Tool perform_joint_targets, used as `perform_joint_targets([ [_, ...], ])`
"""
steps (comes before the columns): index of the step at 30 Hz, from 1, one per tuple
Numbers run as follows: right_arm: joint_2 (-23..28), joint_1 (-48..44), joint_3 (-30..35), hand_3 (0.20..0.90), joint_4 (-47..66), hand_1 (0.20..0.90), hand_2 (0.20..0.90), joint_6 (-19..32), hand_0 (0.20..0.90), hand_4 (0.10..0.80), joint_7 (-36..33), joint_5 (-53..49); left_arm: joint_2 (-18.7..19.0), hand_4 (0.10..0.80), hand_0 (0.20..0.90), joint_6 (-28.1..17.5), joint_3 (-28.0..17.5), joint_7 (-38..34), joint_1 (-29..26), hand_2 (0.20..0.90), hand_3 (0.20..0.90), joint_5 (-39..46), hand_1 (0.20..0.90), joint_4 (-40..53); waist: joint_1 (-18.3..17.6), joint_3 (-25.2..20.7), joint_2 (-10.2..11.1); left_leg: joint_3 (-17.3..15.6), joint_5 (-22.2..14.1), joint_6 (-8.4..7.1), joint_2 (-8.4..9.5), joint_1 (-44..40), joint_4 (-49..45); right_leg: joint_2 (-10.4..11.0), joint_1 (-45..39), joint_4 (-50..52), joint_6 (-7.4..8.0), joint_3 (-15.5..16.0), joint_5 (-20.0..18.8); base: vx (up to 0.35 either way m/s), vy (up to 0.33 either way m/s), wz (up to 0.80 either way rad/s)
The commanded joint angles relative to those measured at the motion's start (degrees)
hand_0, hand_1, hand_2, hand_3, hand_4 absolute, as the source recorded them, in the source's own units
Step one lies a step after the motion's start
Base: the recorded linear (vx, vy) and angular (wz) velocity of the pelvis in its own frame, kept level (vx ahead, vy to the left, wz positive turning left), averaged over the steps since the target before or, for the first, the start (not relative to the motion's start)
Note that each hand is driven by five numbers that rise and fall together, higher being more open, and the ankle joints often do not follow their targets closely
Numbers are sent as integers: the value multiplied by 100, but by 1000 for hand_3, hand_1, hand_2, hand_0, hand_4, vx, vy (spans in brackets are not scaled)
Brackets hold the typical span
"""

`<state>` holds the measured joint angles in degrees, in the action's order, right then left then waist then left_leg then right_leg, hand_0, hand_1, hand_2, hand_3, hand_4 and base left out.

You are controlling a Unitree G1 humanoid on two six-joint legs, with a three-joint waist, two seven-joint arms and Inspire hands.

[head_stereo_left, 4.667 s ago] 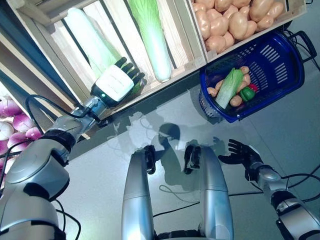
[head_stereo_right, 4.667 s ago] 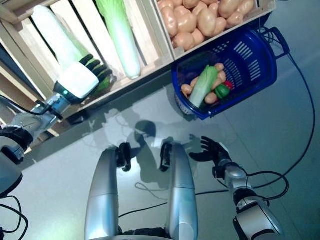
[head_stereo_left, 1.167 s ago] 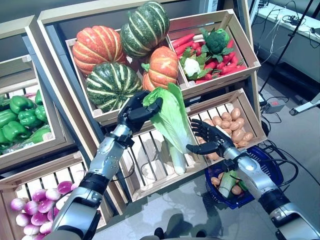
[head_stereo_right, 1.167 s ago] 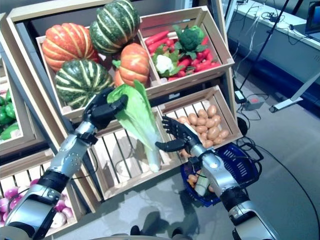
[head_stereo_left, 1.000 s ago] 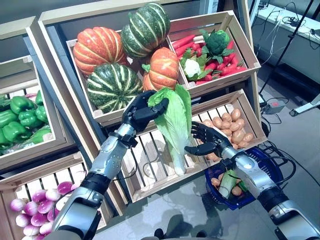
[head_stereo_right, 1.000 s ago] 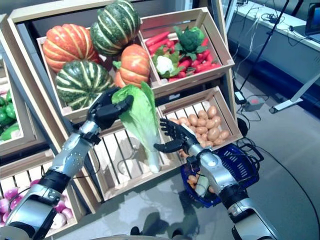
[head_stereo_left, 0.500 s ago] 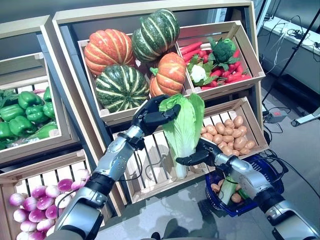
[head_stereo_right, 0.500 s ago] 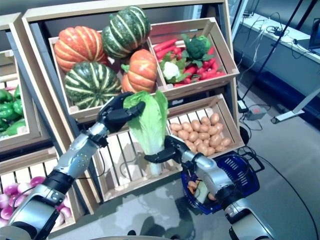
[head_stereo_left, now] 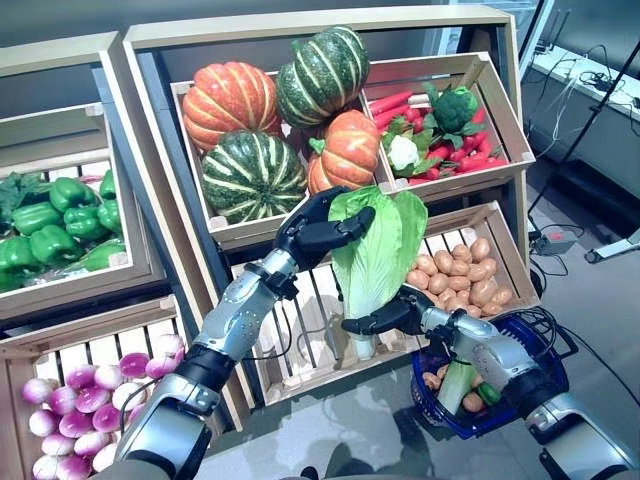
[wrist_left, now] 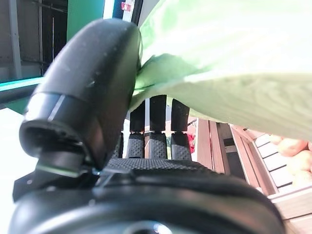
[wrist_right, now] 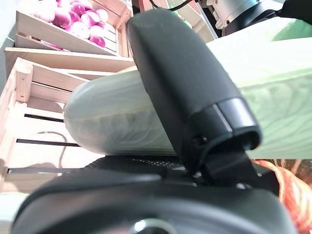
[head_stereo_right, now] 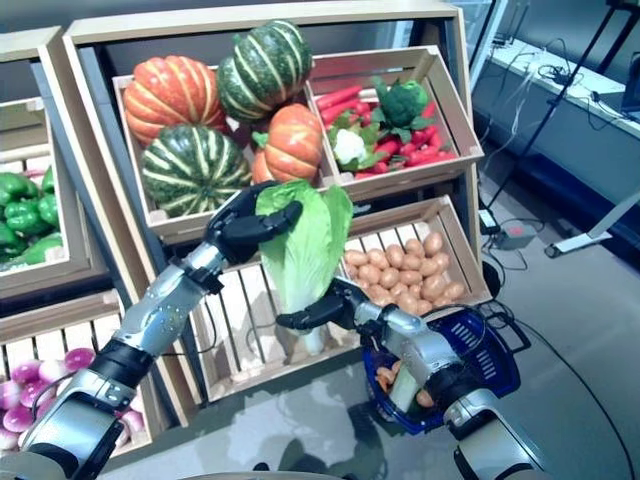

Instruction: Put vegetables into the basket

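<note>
I grip the cabbage [head_stereo_left: 375, 255] aloft before the crates, left robot hand [head_stereo_left: 318, 228] clenching its leaves, right robot hand [head_stereo_left: 392, 315] open at its stalk for handover toward the basket [head_stereo_left: 545, 385].

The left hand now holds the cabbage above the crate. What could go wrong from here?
The left hand pinches only the leafy top of the cabbage, so leaves may tear or slip. The right hand is still open at the white stalk; an early release could drop it into the crate. The blue basket already holds vegetables, leaving plenty of room.
</note>
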<state>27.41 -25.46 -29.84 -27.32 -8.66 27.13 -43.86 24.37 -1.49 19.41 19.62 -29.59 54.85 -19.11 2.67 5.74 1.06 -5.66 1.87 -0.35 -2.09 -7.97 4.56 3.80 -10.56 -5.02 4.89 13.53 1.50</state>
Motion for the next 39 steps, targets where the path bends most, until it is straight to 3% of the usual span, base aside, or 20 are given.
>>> perform_joint_targets([
  [1,-588,-1378,249,300,83,300,300,692,300,400,-50,-1162,-490,400,300,-84,423,464,-518,300,300,324,300,349,91,-519,161,140,-330,-303,28,131,-241,246,170,303,5,22,-44,9,10,11],
  [16,-480,-1070,574,300,136,300,300,1016,300,400,-765,-827,-442,400,300,-267,256,168,-98,300,300,140,300,290,57,-495,134,104,-245,-293,3,86,-71,233,178,203,15,-9,-126,2,2,1],
  [17,-412,-973,627,300,150,300,300,1032,300,400,-757,-771,-385,800,900,-320,225,44,-24,900,900,14,900,291,42,-485,131,85,-238,-299,-4,92,-71,234,188,194,20,-17,-140,0,0,0],
  [31,175,584,1358,300,49,300,300,1355,300,400,-771,-378,125,800,900,-1046,-452,-329,793,900,900,-613,900,221,-152,-402,99,-76,-169,-311,-75,124,44,180,267,82,54,-141,-248,-11,-2,-5],
  [39,396,1025,1864,300,-370,300,300,1544,300,400,-837,-380,302,800,900,-1116,-749,-369,923,900,900,-520,900,17,-275,-321,73,-158,-145,-354,-142,163,44,136,334,63,71,-224,-295,-11,-27,-12],
])
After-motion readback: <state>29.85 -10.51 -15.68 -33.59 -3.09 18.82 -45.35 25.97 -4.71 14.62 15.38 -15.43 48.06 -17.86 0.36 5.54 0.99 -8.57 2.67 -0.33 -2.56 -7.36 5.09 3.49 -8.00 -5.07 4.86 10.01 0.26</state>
